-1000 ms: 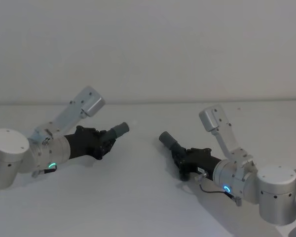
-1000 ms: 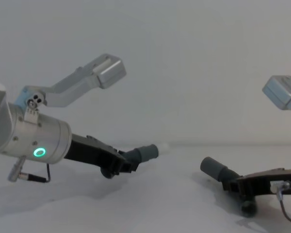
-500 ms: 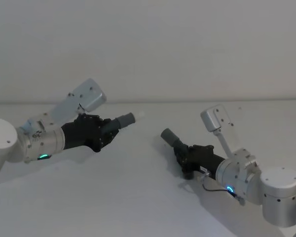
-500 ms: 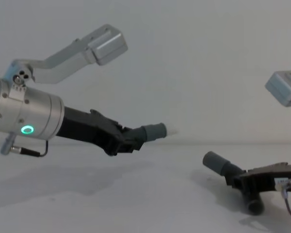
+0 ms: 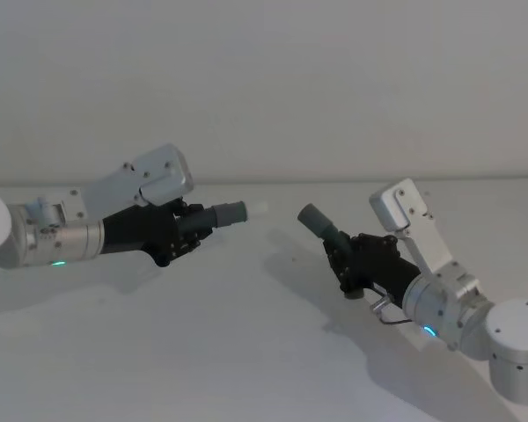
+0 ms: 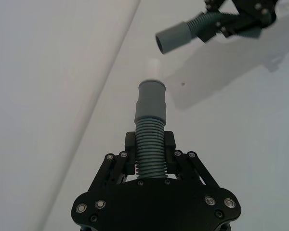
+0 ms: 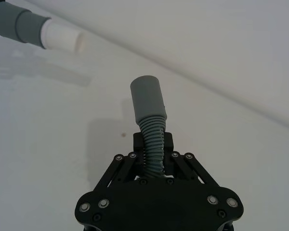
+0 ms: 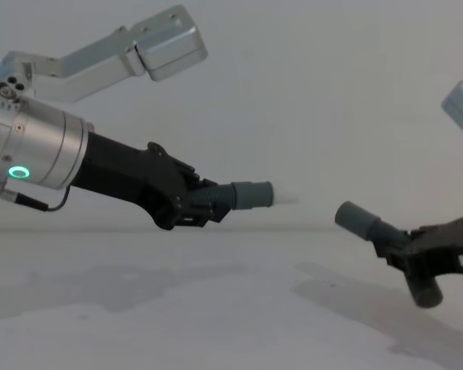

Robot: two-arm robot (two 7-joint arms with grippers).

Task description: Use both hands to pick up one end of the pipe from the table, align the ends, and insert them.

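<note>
Clenched on the left pipe piece (image 5: 218, 216), the left tool (image 5: 194, 230) aims its whitish tip (image 5: 257, 209), above the desk (image 5: 246, 352), toward the open cuff (image 5: 314, 217) of the right pipe piece (image 5: 333, 236), clamped in the right tool (image 5: 343, 253), apparently for alignment.

Head: high, downward. Chest: low, across table (image 8: 216, 331). Wrists: close, looking forward. All share table.

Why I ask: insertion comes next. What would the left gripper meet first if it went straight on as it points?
Likely the other pipe's open end: the left gripper points, along its white-tipped pipe, almost straight at the plain pipe held by the right gripper, though depth is unclear.
</note>
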